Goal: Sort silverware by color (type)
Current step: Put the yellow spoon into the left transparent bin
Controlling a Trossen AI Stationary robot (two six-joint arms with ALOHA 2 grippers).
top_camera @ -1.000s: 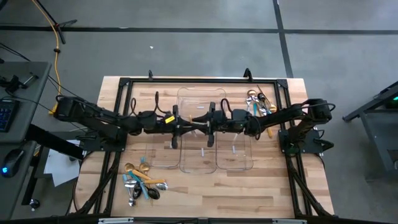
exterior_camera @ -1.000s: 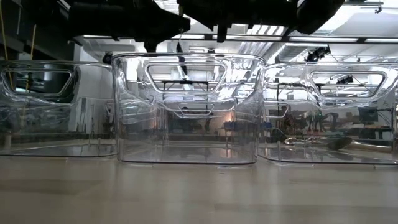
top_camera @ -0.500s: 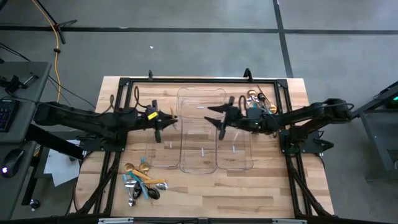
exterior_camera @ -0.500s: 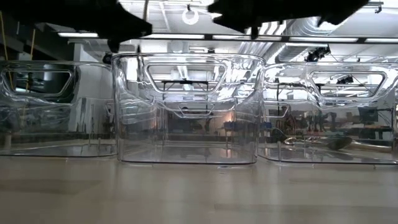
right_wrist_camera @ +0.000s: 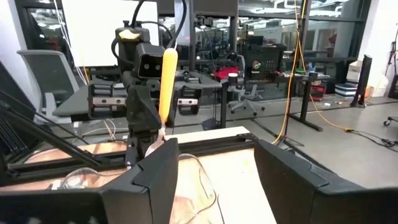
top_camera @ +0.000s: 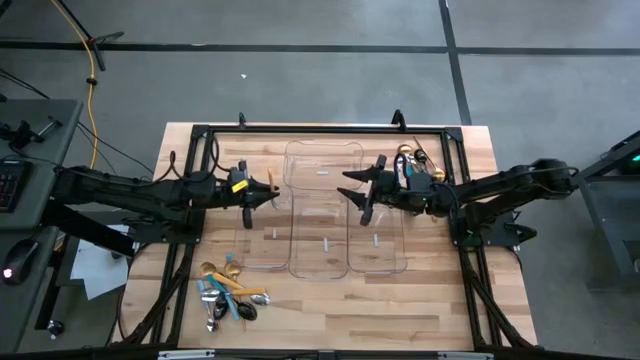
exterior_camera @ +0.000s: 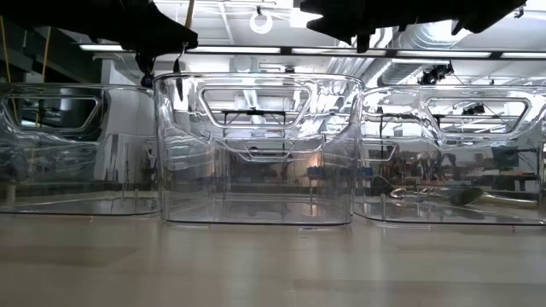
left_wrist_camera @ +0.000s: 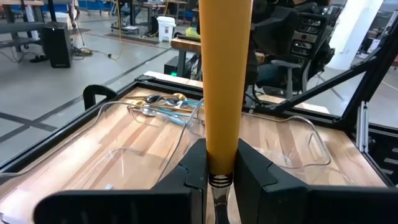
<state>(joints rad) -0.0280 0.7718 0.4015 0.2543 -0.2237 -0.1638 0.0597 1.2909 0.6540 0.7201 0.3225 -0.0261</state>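
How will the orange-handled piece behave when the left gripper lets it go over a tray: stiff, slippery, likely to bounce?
The orange-handled piece stands straight above the left gripper, so it is probably stiff. Its handle looks smooth and rounded, so it may slip or roll. The clear tray looks hard, so some bounce is likely.

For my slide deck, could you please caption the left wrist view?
Left tool shut on an upright orange-handled utensil above the clear trays.

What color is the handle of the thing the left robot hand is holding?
Orange-yellow. The left gripper pinches the orange-handled utensil between its fingers; the left wrist view shows it best.
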